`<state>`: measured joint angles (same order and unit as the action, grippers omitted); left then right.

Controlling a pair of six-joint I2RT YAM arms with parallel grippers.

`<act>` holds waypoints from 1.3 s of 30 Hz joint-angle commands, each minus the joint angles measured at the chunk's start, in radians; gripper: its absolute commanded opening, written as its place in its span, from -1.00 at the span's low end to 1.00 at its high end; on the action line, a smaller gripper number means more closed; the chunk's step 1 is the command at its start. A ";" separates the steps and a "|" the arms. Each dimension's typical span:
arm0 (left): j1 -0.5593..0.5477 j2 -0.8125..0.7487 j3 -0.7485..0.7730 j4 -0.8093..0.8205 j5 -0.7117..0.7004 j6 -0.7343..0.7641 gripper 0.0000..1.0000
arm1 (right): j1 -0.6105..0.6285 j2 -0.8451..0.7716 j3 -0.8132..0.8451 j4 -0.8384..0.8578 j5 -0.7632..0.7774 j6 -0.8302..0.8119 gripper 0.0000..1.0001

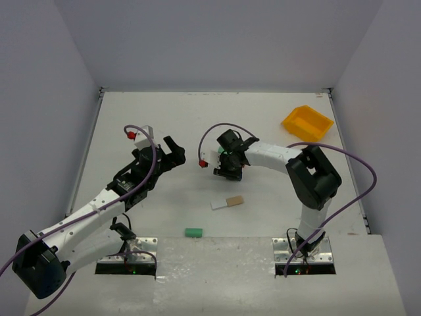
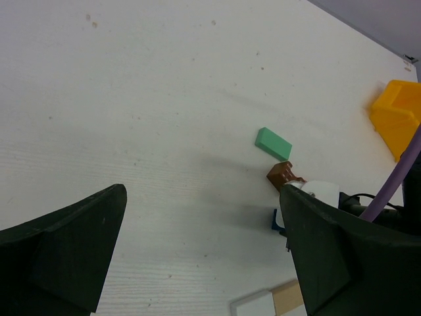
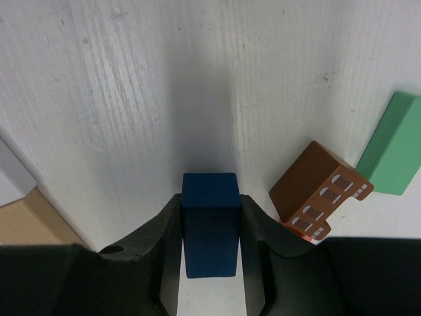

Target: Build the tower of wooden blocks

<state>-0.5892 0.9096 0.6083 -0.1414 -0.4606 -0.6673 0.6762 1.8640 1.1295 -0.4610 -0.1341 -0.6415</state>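
In the far right corner of the worktop (image 1: 197,125) sat a yellow bin (image 1: 307,122), well apart from everything else. From the overhead view only its own yellow inside showed, and the left wrist view cut it off at the frame edge.

Near the middle of the worktop the right fingers (image 3: 164,243) were clamped on a blue block (image 3: 210,224), which stood upright between them. Whether it touched the surface could not be told. Just beside it lay a brown block (image 3: 321,191), tilted, its side painted with pale bars like small windows. A green block (image 3: 388,155) lay just past that and was cut off by the frame edge.

Two blocks end to end, one white and one tan, lay flat between the right fingers and the near edge. Both wrist views showed only part of them. A second green block (image 1: 193,232) lay close to the near edge, between the two arm bases.

The left fingers (image 2: 72,250) stood wide apart and held nothing, hanging over bare worktop left of the middle. One of them hid most of the blue block in that arm's own view.
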 commanded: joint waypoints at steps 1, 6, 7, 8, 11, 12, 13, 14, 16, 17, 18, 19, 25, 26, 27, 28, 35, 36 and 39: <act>0.003 -0.014 0.034 0.027 -0.006 0.014 1.00 | 0.011 -0.007 -0.026 0.095 -0.045 0.036 -0.72; 0.003 -0.018 0.033 0.027 -0.007 0.015 1.00 | 0.011 -0.037 -0.059 0.130 -0.045 0.027 -0.57; 0.002 -0.017 0.034 0.029 -0.007 0.015 1.00 | 0.011 -0.039 -0.062 0.132 -0.047 0.024 -0.52; 0.002 -0.016 0.034 0.029 -0.007 0.015 1.00 | 0.011 -0.039 -0.063 0.130 -0.048 0.022 -0.50; 0.002 -0.009 0.038 0.028 -0.006 0.015 1.00 | 0.010 -0.037 -0.059 0.117 -0.042 0.018 -0.43; 0.002 -0.008 0.041 0.026 -0.006 0.015 1.00 | 0.011 -0.039 -0.060 0.114 -0.038 0.016 -0.40; 0.003 -0.006 0.042 0.026 -0.006 0.015 1.00 | 0.010 -0.042 -0.063 0.114 -0.032 0.013 -0.35; 0.003 -0.005 0.044 0.026 -0.006 0.015 1.00 | 0.008 -0.045 -0.063 0.114 -0.024 0.011 -0.35; 0.003 0.002 0.045 0.026 -0.004 0.017 1.00 | 0.000 -0.052 -0.065 0.107 -0.021 0.002 -0.28; 0.002 0.007 0.045 0.031 -0.003 0.018 1.00 | -0.002 -0.054 -0.062 0.106 -0.017 0.001 -0.23; 0.002 0.009 0.046 0.032 -0.002 0.018 1.00 | -0.004 -0.055 -0.060 0.103 -0.013 0.000 -0.21; 0.003 0.012 0.048 0.031 0.000 0.019 1.00 | -0.007 -0.054 -0.059 0.099 -0.012 -0.001 -0.20; 0.002 0.030 0.060 0.026 0.006 0.022 1.00 | -0.009 -0.063 -0.057 0.072 -0.012 -0.017 -0.49; 0.003 0.029 0.061 0.027 0.006 0.022 1.00 | -0.008 -0.071 -0.056 0.068 -0.015 -0.018 -0.60; 0.003 0.029 0.061 0.027 0.005 0.021 1.00 | -0.008 -0.080 -0.056 0.064 -0.018 -0.020 -0.66; 0.003 0.029 0.061 0.027 0.006 0.021 1.00 | -0.009 -0.100 -0.051 0.051 -0.028 -0.026 -0.71; 0.003 0.029 0.065 0.025 0.001 0.022 1.00 | 0.038 -0.231 -0.021 -0.087 -0.020 -0.055 -0.83; 0.002 0.028 0.065 0.022 -0.001 0.022 1.00 | 0.050 -0.245 -0.026 -0.102 -0.017 -0.056 -0.83; 0.003 0.016 0.058 0.015 -0.001 0.019 1.00 | 0.106 -0.298 -0.076 -0.126 -0.033 -0.047 -0.81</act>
<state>-0.5892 0.9428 0.6306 -0.1444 -0.4568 -0.6582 0.7148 1.6395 1.0743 -0.5291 -0.1535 -0.6791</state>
